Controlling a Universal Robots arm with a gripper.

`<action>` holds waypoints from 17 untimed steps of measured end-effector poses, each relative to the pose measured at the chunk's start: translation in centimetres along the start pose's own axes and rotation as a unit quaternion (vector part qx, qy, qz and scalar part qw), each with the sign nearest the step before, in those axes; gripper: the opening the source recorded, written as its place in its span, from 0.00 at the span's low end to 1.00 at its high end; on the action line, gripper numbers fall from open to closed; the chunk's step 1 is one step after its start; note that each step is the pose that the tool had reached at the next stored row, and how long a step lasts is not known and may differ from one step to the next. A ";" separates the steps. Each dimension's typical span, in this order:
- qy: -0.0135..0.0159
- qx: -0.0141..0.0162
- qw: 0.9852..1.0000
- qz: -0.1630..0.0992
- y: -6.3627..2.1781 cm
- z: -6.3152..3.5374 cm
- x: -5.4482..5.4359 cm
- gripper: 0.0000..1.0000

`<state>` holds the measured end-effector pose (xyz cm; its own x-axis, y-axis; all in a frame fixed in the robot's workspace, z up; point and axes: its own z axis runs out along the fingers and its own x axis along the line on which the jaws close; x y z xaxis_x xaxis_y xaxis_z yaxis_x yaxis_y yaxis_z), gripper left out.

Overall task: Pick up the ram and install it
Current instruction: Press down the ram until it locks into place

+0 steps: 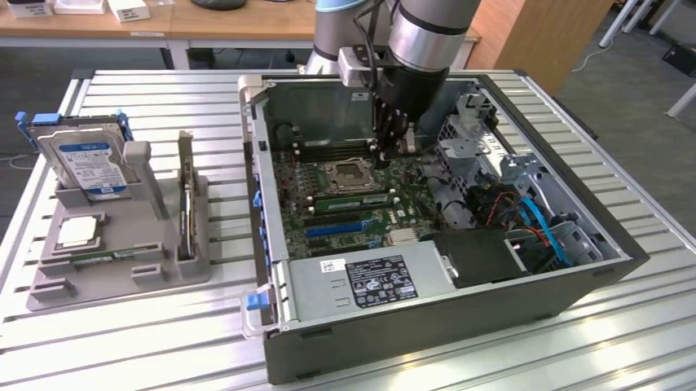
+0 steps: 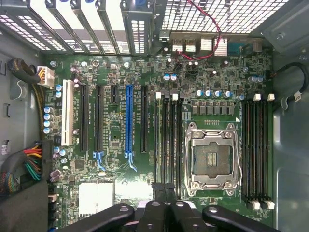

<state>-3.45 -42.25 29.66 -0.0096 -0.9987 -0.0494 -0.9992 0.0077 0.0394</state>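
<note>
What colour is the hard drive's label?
The label is blue and white; the exterior view shows it best.

Table: you have a pale slatted metal table [image 1: 130,326] underneath.
Light: glare [image 1: 641,326] lies on its slats at the exterior view's right.
Behind you: a wooden desk [image 1: 218,28] carrying white boxes [image 1: 129,10], beside a wooden panel [image 1: 539,32].
Floor: dark grey floor [image 1: 28,90].

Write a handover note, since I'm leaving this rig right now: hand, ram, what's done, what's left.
Hand: low inside the open case, above the motherboard next to the processor socket.
Ram: a green stick lies in the grey holder outside the case, toward the exterior view's left.
Done: nothing clear; one slot beside the socket looks filled already.
Left: the ram is not yet picked up or installed.
</note>
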 end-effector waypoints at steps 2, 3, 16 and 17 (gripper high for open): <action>0.000 0.000 1.000 0.000 -0.06 0.00 0.0 0.11; 0.000 0.000 1.000 0.000 -0.18 -0.01 0.0 0.11; 0.000 0.000 1.000 0.000 -3.54 -0.11 0.0 0.11; 0.000 0.000 1.000 -0.001 -3.64 -0.11 0.0 0.11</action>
<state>0.19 -42.25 29.63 -0.0085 -0.9987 -0.0494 -0.9992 0.0066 0.0394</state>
